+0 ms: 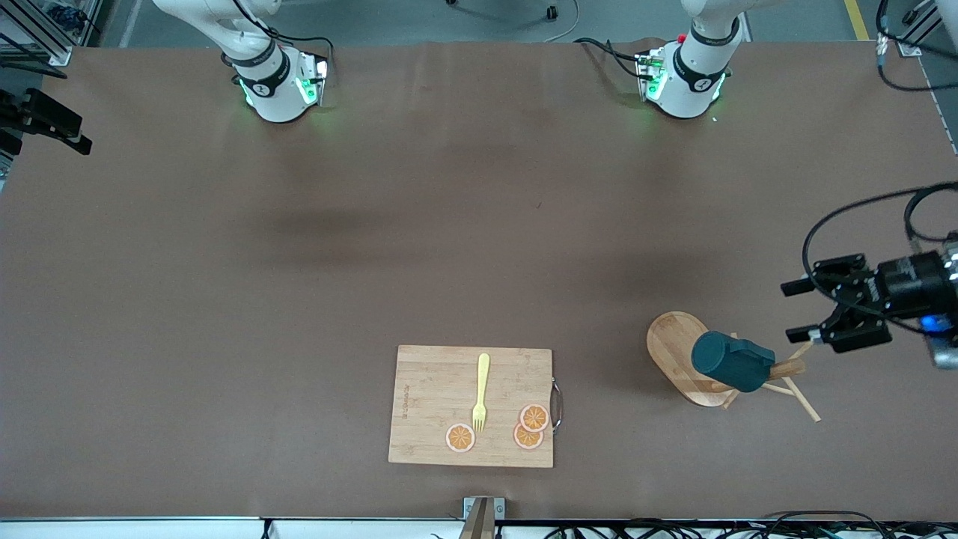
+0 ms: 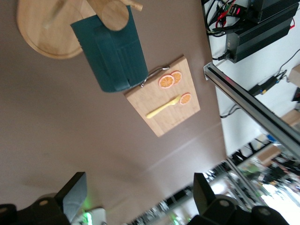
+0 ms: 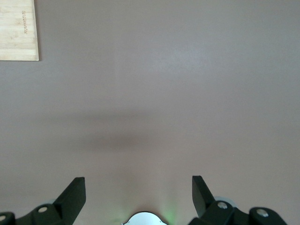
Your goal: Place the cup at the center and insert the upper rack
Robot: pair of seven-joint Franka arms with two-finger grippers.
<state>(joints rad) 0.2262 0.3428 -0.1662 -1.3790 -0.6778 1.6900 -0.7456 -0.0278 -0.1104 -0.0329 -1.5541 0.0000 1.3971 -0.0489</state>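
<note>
Front view: one cup [image 1: 732, 361], one upper rack [image 1: 677, 356], three orange slices [image 1: 528, 436].

- One cup [image 1: 732, 362]
- One upper rack [image 1: 679, 358]
- One cutting board [image 1: 432, 408]
- One yellow fork [image 1: 481, 391]
- Three orange slices [image 1: 460, 437]
- Two grippers: left gripper [image 1: 799, 309], right gripper [image 3: 138, 187]

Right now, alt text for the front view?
A dark teal cup hangs on the wooden upper rack toward the left arm's end of the table, the open left pincer empty beside it. Nearer the camera, a cutting board holds a yellow fork and orange slices.
</note>
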